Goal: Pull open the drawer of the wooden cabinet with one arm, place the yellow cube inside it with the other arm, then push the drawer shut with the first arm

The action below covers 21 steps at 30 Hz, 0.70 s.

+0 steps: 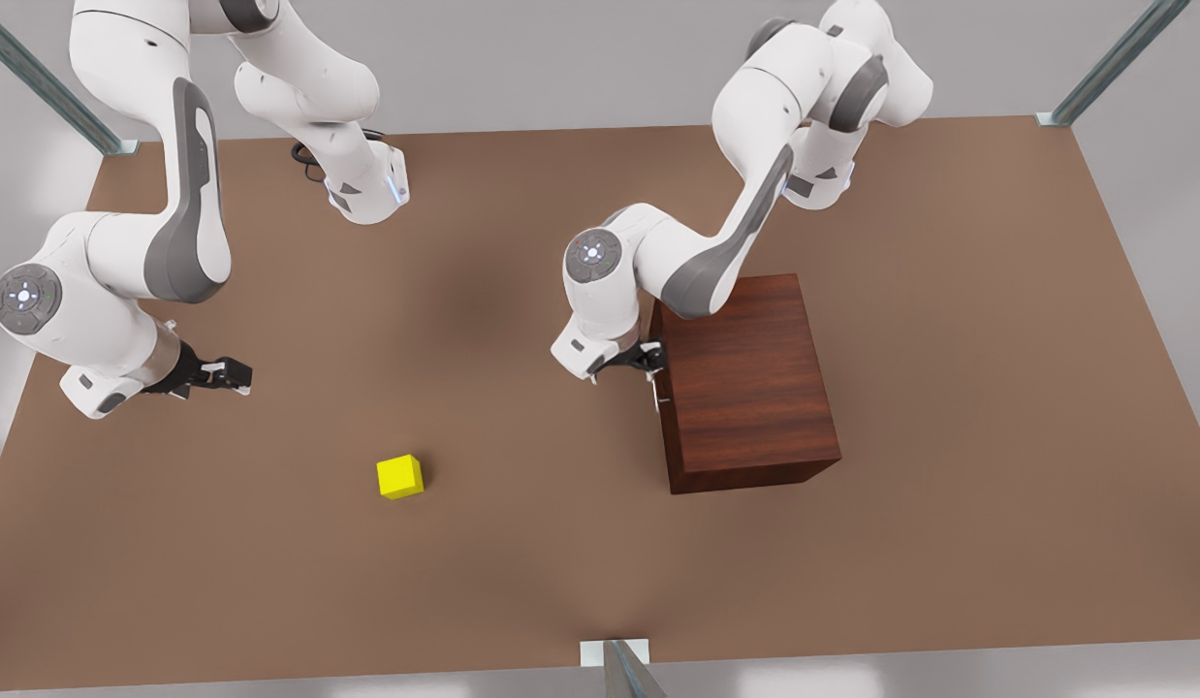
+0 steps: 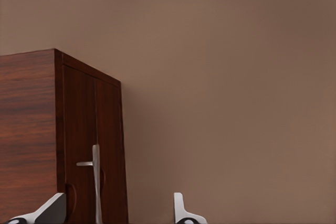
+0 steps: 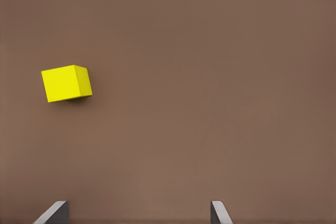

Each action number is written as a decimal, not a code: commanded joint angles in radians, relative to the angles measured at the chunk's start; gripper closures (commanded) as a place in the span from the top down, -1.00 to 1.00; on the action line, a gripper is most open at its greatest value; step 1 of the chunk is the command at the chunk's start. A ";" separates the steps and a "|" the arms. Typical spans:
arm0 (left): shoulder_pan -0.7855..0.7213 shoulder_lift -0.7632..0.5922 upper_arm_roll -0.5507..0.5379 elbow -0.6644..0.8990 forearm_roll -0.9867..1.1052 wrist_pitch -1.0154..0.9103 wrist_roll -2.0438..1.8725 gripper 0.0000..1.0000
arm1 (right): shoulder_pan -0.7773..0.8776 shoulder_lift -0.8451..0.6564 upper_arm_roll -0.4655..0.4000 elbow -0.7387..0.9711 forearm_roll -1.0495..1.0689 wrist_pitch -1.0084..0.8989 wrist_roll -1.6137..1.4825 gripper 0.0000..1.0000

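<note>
The wooden cabinet [image 1: 745,378] [image 2: 26,129] stands on the table toward the front view's right. Its drawer [image 2: 81,124] looks shut, flush with the cabinet front, and the silver bar handle [image 2: 96,177] [image 1: 655,393] runs across it. My left gripper [image 1: 647,363] [image 2: 115,214] is open right at the drawer front, with the handle between its two fingers and not clamped. The yellow cube [image 1: 399,476] [image 3: 66,83] rests on the table toward the front view's left. My right gripper [image 1: 234,376] [image 3: 137,214] hovers open, well away from the cube, holding nothing.
The brown table [image 1: 522,562] stretches around both things. Metal frame posts stand at the far corners [image 1: 1094,87] and at the middle of the near edge [image 1: 624,669]. The arm bases [image 1: 367,189] sit along the far edge.
</note>
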<state>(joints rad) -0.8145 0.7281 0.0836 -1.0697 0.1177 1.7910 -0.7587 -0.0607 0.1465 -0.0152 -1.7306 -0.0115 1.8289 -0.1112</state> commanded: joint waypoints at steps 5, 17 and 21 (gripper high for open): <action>0.028 0.036 0.005 -0.001 0.002 0.088 -0.194 1.00 | 0.007 0.001 0.000 0.002 0.002 0.000 -0.008 1.00; -0.006 0.076 0.004 -0.027 0.105 0.014 -0.246 1.00 | -0.004 0.013 -0.008 0.028 0.019 0.004 0.013 1.00; -0.011 0.076 0.004 -0.041 0.125 0.013 -0.242 1.00 | -0.001 0.013 -0.005 0.026 0.015 0.000 -0.002 1.00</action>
<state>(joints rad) -0.8244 0.8052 0.0872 -1.1080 0.2213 1.8129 -0.9168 -0.0610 0.1609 -0.0204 -1.7044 0.0032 1.8307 -0.1103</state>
